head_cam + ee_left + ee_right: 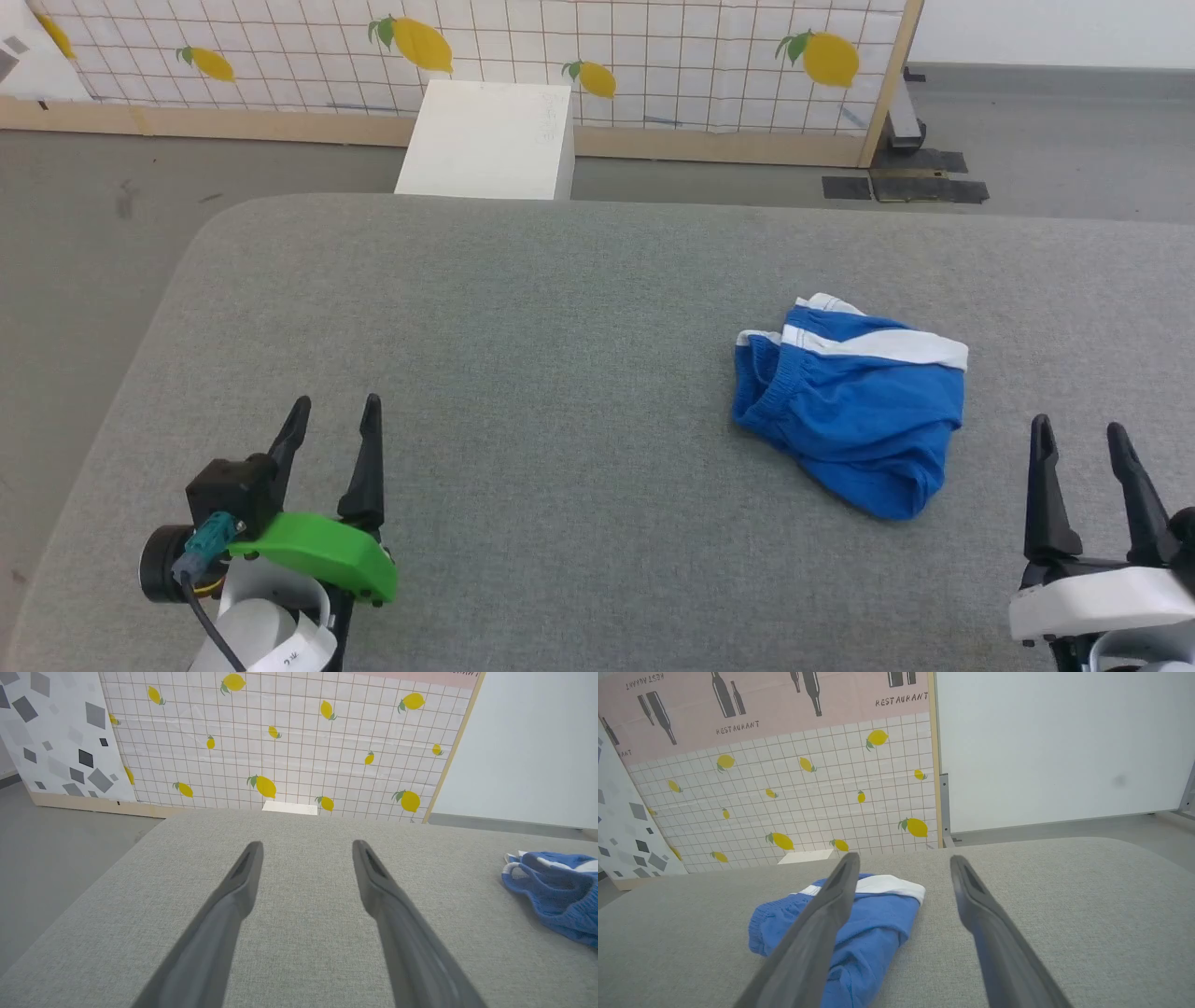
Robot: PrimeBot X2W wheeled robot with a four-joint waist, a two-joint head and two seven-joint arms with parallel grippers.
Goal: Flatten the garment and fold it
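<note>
Our L gripper (336,403) & R gripper (1078,426) both gape wide, empty. Near R, the shorts (854,411) lie bunched on the pad (523,327). Risk: we pinch several layers, so the wad drags w/o flattening.

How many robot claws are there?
2. The left gripper is at the lower left of the head view, open. The right gripper is at the lower right, open, near the blue shorts.

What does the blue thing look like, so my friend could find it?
Look at the big grey padded surface. Toward its right side, by the robot's right hand, lie crumpled shorts. They're the one bright blue thing there, with a white stripe.
</note>
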